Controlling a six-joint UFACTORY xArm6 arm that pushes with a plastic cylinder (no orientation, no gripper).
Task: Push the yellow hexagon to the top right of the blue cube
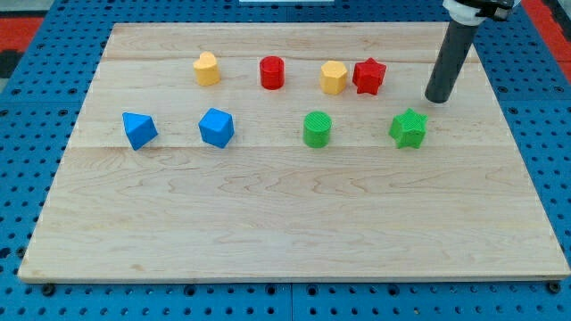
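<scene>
Two rows cross the board [285,223]. Toward the view's top, left to right: yellow block [206,69], red cylinder [272,73], yellow hexagon [334,78] close to red star [368,76]. Below them: blue wedge [139,130], blue cube [217,127], green cylinder [317,129], green star [409,128] — my tip [437,100] stands just above-right of it.

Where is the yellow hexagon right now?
The yellow hexagon sits near the view's top, right of middle, close to the red star on its right, with the red cylinder to its left. My tip is further right, apart from it.
</scene>
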